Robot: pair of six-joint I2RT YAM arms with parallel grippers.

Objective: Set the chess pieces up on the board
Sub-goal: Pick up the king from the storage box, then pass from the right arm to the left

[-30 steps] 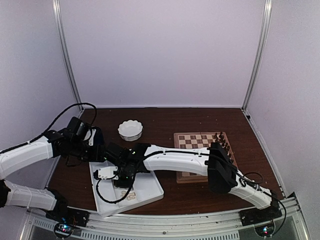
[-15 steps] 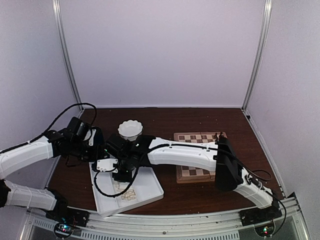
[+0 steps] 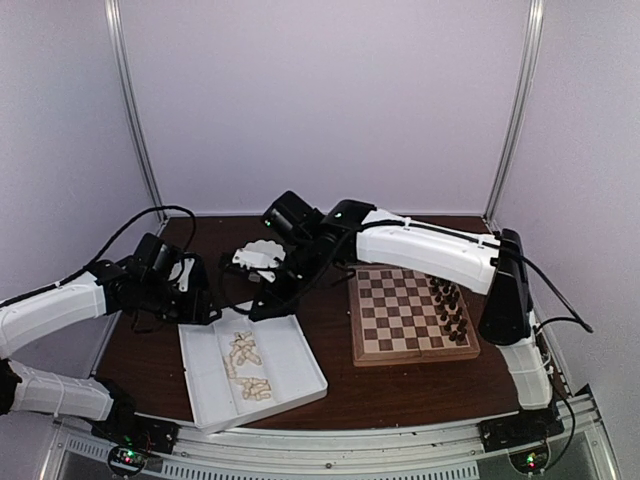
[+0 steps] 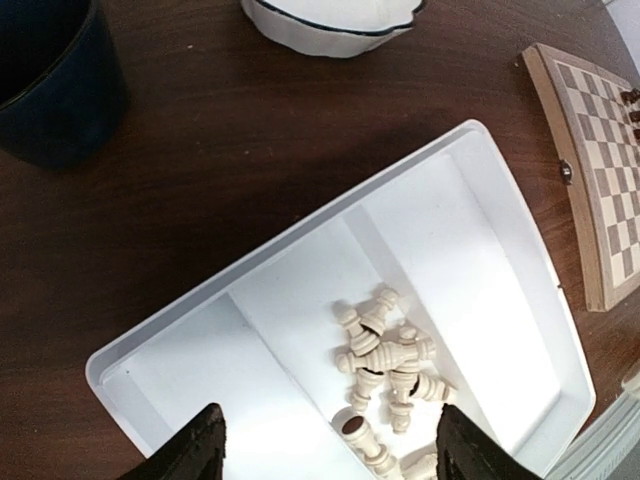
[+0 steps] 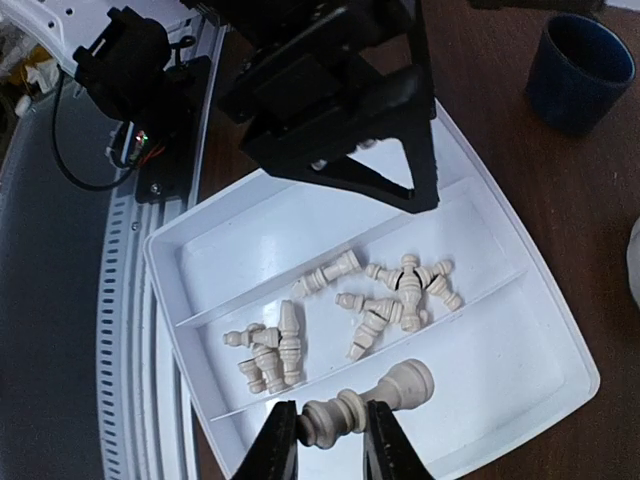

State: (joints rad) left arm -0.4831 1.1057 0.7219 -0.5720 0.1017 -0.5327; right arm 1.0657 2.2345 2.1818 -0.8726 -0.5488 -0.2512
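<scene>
My right gripper is shut on a cream chess piece, pinched near its head and lying crosswise above the white tray. From above, this gripper hangs over the tray's far edge. Several loose cream chess pieces lie in the tray's middle compartment. My left gripper is open above those pieces, holding nothing; it sits at the tray's left. The board lies to the right, with several dark pieces along its right side.
A white scalloped bowl stands behind the tray, partly hidden by my right wrist. A dark blue cup sits on the brown table left of the bowl. My right arm arches over the board's far edge.
My right gripper closed on a cream piece in the tray and rose with it toward the tray's far edge; the arm swung up off the board. The left arm has stayed still.
</scene>
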